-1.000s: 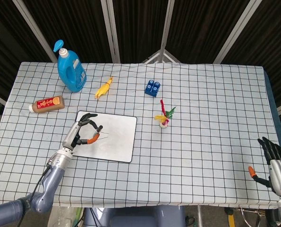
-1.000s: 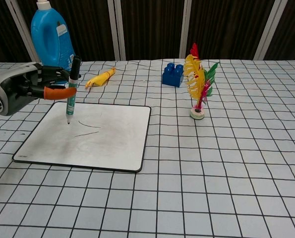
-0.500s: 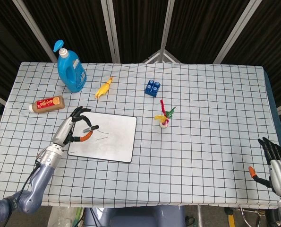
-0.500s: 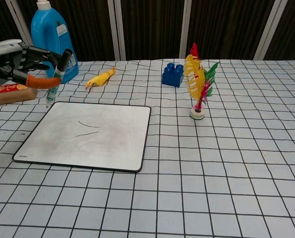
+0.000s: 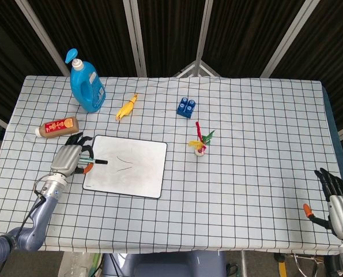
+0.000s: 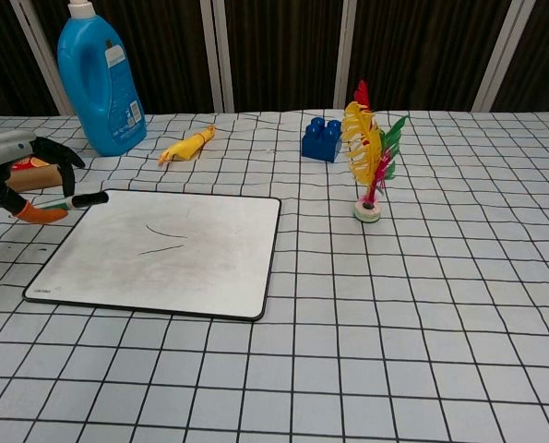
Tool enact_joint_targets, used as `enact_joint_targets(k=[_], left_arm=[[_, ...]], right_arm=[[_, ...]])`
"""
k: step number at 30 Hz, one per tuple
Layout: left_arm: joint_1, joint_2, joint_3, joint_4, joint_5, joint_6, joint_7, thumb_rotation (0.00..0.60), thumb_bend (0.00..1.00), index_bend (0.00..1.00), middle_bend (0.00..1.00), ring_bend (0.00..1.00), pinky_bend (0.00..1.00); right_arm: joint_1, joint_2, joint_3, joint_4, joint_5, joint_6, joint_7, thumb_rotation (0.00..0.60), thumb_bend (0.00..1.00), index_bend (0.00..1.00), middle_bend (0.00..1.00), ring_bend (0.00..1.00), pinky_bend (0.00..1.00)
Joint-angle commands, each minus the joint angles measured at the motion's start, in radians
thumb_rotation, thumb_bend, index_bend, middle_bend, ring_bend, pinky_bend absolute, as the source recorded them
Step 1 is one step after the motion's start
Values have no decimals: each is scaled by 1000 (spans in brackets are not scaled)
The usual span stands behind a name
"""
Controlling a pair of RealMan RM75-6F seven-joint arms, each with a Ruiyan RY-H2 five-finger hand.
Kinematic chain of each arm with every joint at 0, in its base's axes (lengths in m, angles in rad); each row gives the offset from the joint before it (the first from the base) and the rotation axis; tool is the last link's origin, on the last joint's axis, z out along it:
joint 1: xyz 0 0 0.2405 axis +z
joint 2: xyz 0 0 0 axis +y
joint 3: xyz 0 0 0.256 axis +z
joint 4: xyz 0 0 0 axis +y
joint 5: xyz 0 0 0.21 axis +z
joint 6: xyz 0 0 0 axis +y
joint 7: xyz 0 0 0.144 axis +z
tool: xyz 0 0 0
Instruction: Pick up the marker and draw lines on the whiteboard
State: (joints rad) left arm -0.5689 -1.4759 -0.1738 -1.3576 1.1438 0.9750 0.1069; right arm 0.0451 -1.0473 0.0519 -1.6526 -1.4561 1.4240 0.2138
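Lying level — marker [image 5: 93, 161] in left hand [image 5: 71, 158] — tip away from whiteboard [image 5: 138, 173]

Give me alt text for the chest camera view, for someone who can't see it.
At the left edge, the robot's left hand holds a marker lying nearly flat over the corner of a whiteboard bearing two short lines. Behind stand a blue detergent bottle, yellow toy, blue block and feather toy.
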Motion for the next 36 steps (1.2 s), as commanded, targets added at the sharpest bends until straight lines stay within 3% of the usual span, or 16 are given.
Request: enact_joint_targets(k=[1,6,14,21,30,32,36], left_arm=[[-10,-28,16,42,-6,-9,31,600,450,653,152,4,51],[-11,-57,16,77,-19,-7,45,600,419,628,130,3,44],[-6,-67,19,86,-56,-19,75,600,334,504,9,0,0],[6,-43,14,52,-81,-13,81,600,311,435,0,0,0],[69,53,-2,-95,-57,80,17,600,298,343,0,0,0],[94,85,7,-142,-22,123,1,600,285,299,0,0,0],[154,152,43,-229,71,223,-22,600,230,112,0,0,0]], right_arm=[[0,0,0,1,0,0,0,600,353,0,0,0,0],[-1,0,-1,2,-2,1,1,600,354,0,0,0,0],[-2,1,-2,1,-3,1,2,600,354,0,0,0,0],[-3,2,-4,-1,-7,3,1,600,354,0,0,0,0],[-5,3,-5,-2,-11,9,1,600,354,0,0,0,0],[-5,4,-6,-2,-12,8,0,600,354,0,0,0,0],[-5,3,-8,0,-14,7,-2,600,354,0,0,0,0]])
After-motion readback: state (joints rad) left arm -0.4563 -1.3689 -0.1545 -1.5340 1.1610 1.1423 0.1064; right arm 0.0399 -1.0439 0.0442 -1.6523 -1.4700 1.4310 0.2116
